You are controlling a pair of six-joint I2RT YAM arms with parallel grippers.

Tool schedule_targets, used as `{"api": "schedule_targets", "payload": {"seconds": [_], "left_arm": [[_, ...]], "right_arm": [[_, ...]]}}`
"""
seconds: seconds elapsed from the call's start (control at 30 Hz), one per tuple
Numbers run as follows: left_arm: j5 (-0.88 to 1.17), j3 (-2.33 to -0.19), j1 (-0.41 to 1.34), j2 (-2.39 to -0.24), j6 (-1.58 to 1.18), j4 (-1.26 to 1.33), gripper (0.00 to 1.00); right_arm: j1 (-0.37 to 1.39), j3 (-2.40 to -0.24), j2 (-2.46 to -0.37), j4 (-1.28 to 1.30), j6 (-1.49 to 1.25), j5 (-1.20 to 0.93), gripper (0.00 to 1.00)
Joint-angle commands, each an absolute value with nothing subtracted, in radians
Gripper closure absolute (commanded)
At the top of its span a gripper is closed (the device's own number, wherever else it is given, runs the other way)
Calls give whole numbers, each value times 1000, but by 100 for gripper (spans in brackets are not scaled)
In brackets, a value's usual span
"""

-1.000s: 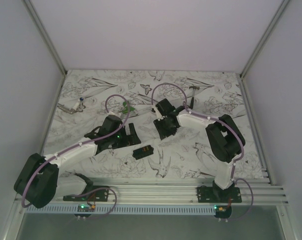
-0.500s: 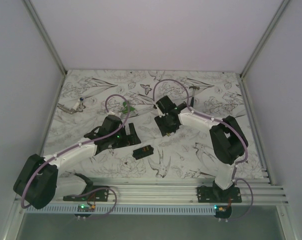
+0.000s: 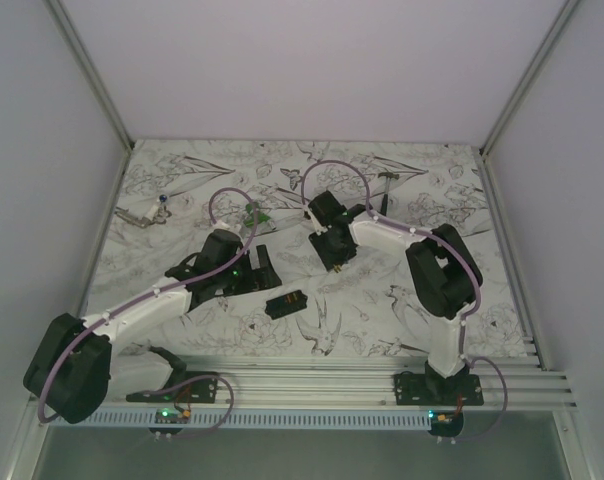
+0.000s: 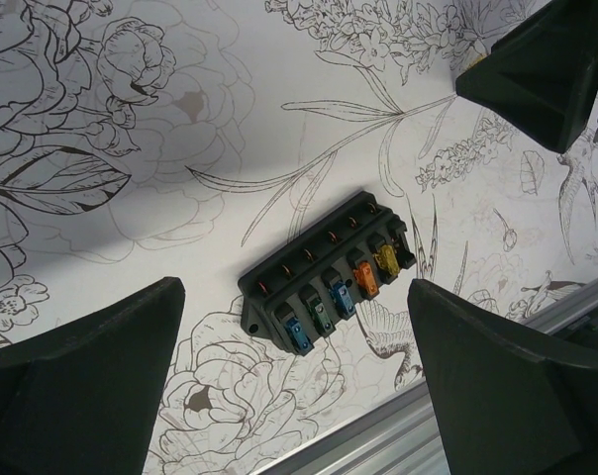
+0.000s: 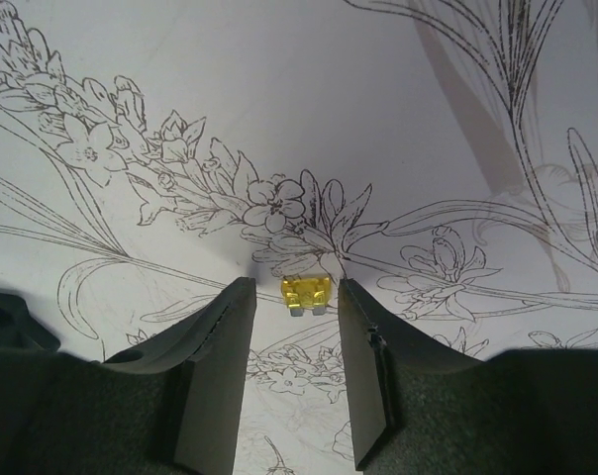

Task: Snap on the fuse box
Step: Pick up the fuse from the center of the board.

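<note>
fuse box (image 4: pixel 324 287) lay flat on the counter (image 3: pixel 402 300), near the front edge, between the two arm bases and apart from everything else

looked like rigid moulded black plastic, probably light, so I'd expect it to skate on the printed sheet under any sideways push. One row of blade fuses stood in its slots: blue, green, blue, orange, yellow. Couldn't tell whether the end slot past the yellow one was empty

best hold, as I judged it: across the two long outer walls, low down and clear of the fuse heads. The coloured tops are small and brittle-looking, nothing to squeeze. Any snap-in press would need the box braced from above or clamped, or it would tip or slide

left tool (image 3: pixel 257 270) hung above the box with fingers spread as wide as they go, touching nothing. In the left wrist view the box sat between the two finger pads, turned at an angle to them

right tool (image 3: pixel 332 250) was further back near the counter's middle, well apart from the box. Its jaws were part-way apart and straddled a loose yellow fuse (image 5: pixel 305 293) lying flat on the counter, with a narrow gap on each side, so no pinch yet. That fuse is tiny and slick; it should be taken by the flat plastic faces

green piece (image 3: pixel 252 213) lay beyond the left tool
</note>
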State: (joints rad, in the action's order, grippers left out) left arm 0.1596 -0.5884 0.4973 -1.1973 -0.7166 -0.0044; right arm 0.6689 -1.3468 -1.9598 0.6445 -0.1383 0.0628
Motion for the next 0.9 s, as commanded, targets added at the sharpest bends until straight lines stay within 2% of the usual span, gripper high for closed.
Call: {"api": "schedule_targets", "payload": {"seconds": [0.0, 0.57, 0.87], "left_arm": [[162, -590, 489, -1189, -700, -38, 0], [190, -603, 489, -1197, -695, -38, 0], [216, -634, 522, -1177, -675, -5, 1]], "right_arm": [[661, -1384, -1978, 655, -117, 77, 55], [662, -1365, -1984, 674, -128, 91, 70], [663, -1322, -1873, 630, -186, 35, 72]]}}
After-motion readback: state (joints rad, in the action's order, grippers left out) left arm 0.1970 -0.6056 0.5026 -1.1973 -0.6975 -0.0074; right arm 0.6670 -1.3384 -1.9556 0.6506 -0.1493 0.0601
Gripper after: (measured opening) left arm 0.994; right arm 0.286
